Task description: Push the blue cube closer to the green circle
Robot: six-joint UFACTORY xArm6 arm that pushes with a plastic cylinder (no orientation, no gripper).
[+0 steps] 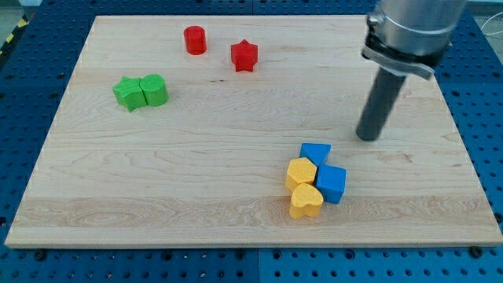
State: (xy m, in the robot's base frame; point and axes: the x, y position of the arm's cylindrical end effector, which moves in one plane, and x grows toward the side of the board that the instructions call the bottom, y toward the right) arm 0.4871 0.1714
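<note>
The blue cube (332, 184) sits at the lower right of the wooden board, at the right of a tight cluster with a second blue block (316, 152), a yellow hexagon (301, 172) and a yellow heart (306, 200). The green circle (155, 90) stands at the upper left, touching a green star (129, 93) on its left. My tip (367, 137) rests on the board up and to the right of the cluster, a short way from the upper blue block and apart from it.
A red cylinder (195, 39) and a red star (244, 55) stand near the top middle of the board (196, 181). The board's edges border a blue perforated table (479, 86).
</note>
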